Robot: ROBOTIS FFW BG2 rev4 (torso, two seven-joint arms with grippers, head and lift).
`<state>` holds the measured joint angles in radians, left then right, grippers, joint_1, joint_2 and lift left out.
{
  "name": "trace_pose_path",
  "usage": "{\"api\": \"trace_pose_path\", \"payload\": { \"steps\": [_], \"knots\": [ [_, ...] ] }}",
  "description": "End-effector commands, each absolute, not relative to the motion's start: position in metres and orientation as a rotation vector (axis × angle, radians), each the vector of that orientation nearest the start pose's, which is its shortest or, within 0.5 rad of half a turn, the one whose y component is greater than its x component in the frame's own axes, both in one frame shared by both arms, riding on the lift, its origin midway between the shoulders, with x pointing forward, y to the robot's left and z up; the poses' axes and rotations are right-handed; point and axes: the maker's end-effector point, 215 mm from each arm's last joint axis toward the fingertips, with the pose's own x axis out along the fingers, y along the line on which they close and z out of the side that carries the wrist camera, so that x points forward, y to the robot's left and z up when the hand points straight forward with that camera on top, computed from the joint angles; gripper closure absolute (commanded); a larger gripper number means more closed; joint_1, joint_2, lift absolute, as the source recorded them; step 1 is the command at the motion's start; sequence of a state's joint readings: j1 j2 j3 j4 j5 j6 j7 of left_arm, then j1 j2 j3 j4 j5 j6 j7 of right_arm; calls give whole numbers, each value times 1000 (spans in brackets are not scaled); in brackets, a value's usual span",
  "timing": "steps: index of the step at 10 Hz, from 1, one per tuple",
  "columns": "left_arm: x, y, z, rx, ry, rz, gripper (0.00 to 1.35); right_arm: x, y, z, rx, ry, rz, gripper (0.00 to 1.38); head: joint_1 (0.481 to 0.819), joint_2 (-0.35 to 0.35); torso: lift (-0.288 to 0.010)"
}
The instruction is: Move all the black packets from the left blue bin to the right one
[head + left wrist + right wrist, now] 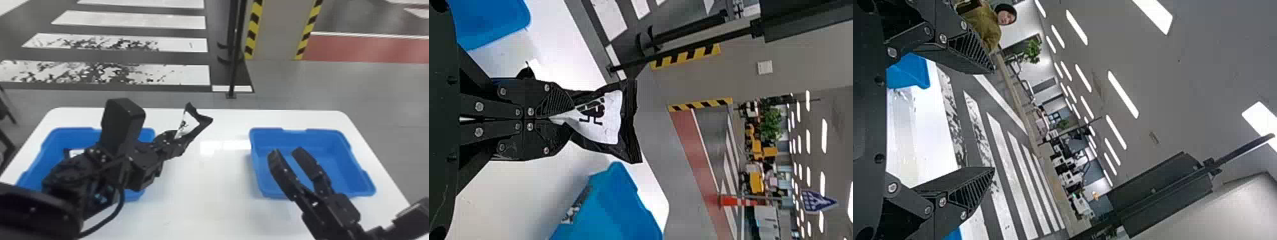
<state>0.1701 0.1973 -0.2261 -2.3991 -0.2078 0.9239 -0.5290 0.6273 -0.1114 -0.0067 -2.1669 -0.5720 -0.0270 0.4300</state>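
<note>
Over the white table [207, 198], the likeliest trouble is a clash, since the right gripper [286, 152], spread open, stands over the right bin [344, 150], just where the load must go; backing it off first seems wise. That bin's near-left rim could snag a low approach. The stretch between the bins gives room to cross, and the far table edge lies close behind both. In the left blue bin [71, 130], partly masked by the left arm [140, 159], there seems to be another packet [75, 153], easily overlooked. The left gripper [561, 119] is closed on one end of a black packet [606, 117], above the table beside the left bin; pinched there, its flared free end could swing, fold or slip out if it brushes a rim
</note>
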Motion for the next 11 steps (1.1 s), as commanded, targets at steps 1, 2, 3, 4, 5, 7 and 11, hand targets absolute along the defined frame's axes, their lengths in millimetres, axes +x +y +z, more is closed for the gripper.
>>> {"api": "trace_pose_path", "payload": {
  "steps": [1, 2, 3, 4, 5, 7, 11],
  "knots": [
    [452, 59, -284, 252, 309, -677, 1207, 397, -146, -265, 493, -106, 497, 363, 695, -90, -140],
    [445, 41, -281, 239, 299, -722, 1207, 400, -140, -262, 507, -112, 512, 367, 695, -106, -140],
    [441, 25, -282, 234, 294, -765, 1207, 402, -134, -259, 515, -118, 528, 367, 695, -121, -140],
    [436, 7, -282, 226, 284, -810, 1207, 405, -120, -255, 541, -121, 558, 367, 695, -136, -140],
    [434, -1, -282, 226, 282, -829, 1207, 408, -110, -249, 559, -129, 580, 367, 695, -144, -140],
    [430, -15, -281, 215, 276, -865, 1207, 412, -89, -244, 574, -127, 622, 367, 695, -146, -140],
    [426, -25, -280, 200, 263, -895, 1207, 421, -73, -255, 582, -87, 651, 1150, 695, -131, -140]
  ]
}}
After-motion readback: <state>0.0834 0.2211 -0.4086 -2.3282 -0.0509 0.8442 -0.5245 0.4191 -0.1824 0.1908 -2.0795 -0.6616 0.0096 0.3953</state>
